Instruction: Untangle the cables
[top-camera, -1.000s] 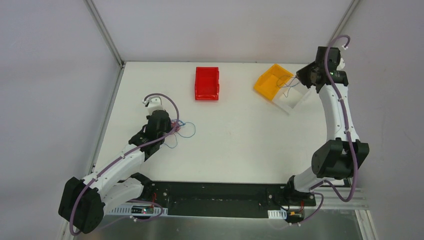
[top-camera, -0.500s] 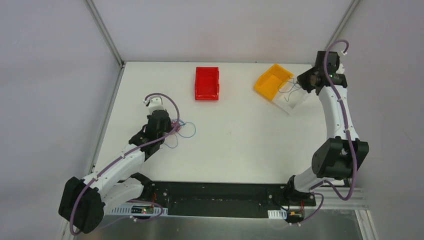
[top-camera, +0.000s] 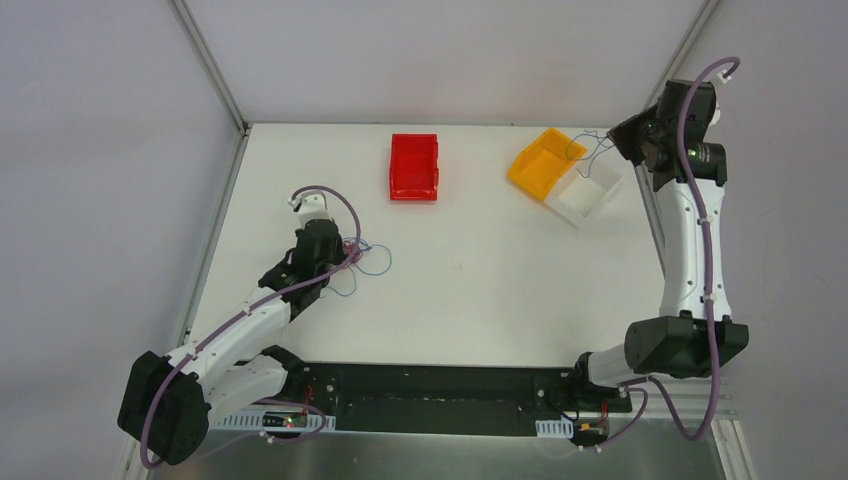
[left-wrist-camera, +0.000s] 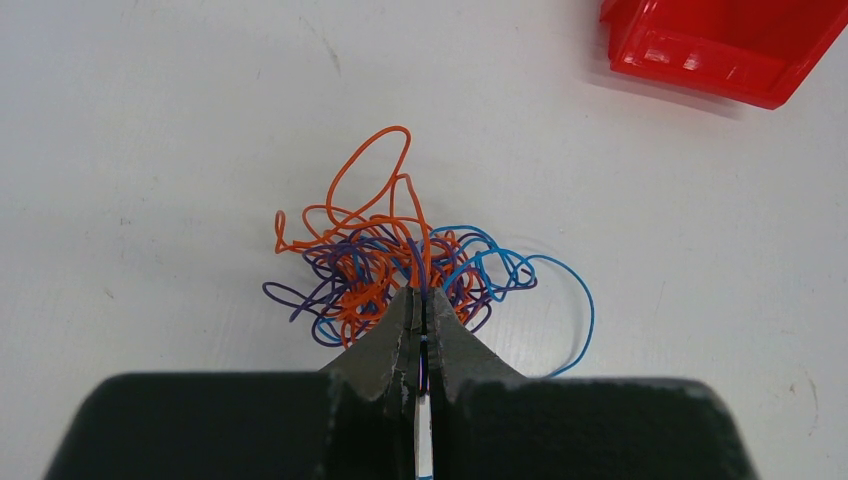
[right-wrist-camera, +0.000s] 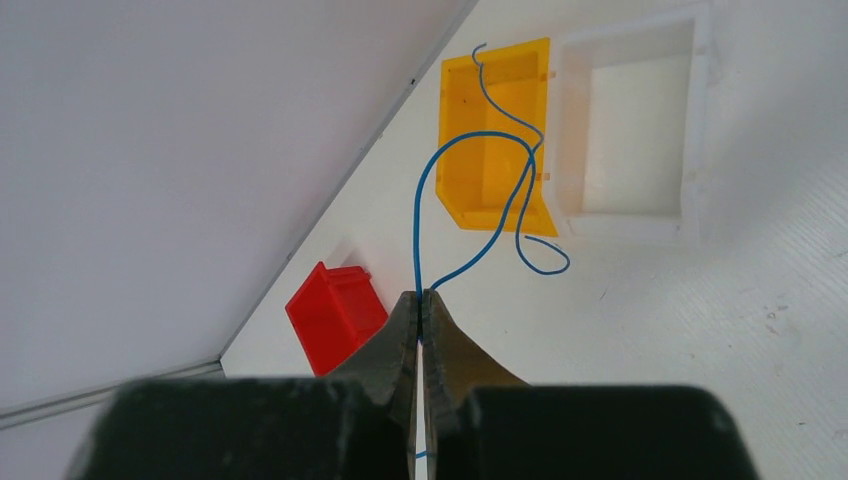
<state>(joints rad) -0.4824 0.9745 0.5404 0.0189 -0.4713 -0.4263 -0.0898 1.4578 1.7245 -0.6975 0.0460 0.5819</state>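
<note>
A tangle of orange, purple and blue cables (left-wrist-camera: 400, 262) lies on the white table at the left (top-camera: 362, 252). My left gripper (left-wrist-camera: 424, 296) is shut on strands at the near edge of the tangle, a little above the table (top-camera: 340, 252). My right gripper (right-wrist-camera: 421, 297) is shut on a single blue cable (right-wrist-camera: 470, 150) and holds it high at the far right (top-camera: 628, 137). The blue cable (top-camera: 590, 152) hangs in loops above the yellow bin (right-wrist-camera: 497, 130) and the white bin (right-wrist-camera: 640, 125).
A red bin (top-camera: 414, 166) stands at the back middle and also shows in the left wrist view (left-wrist-camera: 725, 45) and the right wrist view (right-wrist-camera: 335, 310). The yellow bin (top-camera: 540, 160) and white bin (top-camera: 590, 192) sit side by side at the back right.
My right arm has risen and swung right and back, lifting the blue cable higher above the yellow and white bins. My left gripper has stayed on the tangle.
</note>
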